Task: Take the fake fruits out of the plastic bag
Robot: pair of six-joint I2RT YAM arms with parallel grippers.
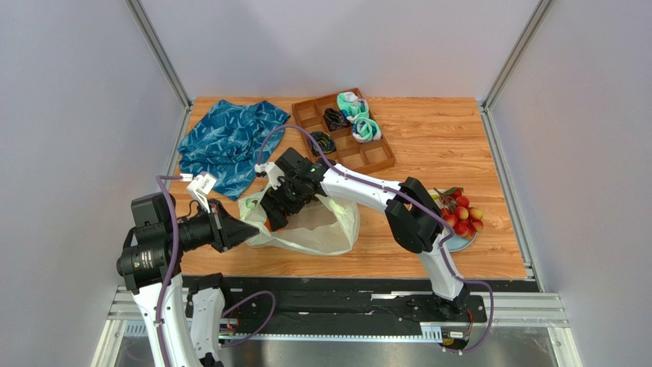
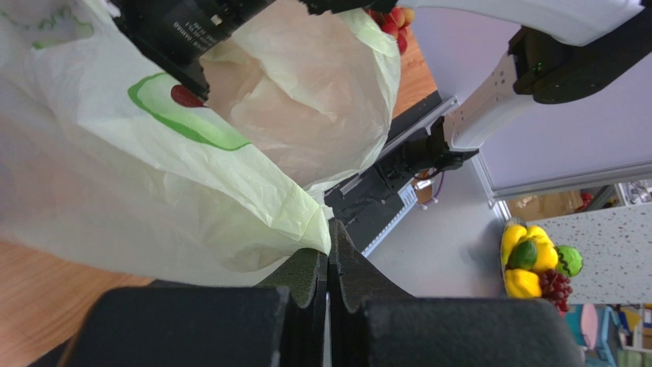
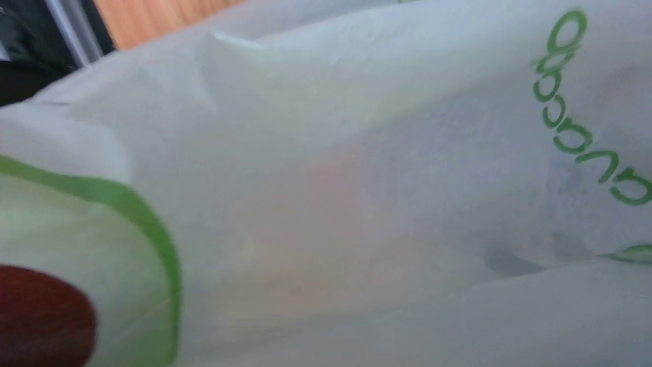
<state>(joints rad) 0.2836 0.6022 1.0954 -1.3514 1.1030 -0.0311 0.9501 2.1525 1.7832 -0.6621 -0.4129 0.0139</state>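
The wooden desk (image 1: 428,138) sits between pale grey walls (image 1: 76,92), with metal posts (image 1: 161,53) in the far corners. A black rail (image 1: 344,294) along the near edge carries both arm bases. The plastic bag (image 1: 317,229) lies crumpled near the front middle of the desk. The left hand (image 2: 329,243) is clenched on a fold of the bag's rim. The right hand (image 1: 279,200) is at the bag's mouth. Its camera sees only film, so I cannot tell whether it is released or grasping. A bunch of red fake fruits (image 1: 459,212) rests on a plate (image 1: 459,245) at the right side. At the back lie a blue cloth (image 1: 229,141) and a brown compartment tray (image 1: 375,157).
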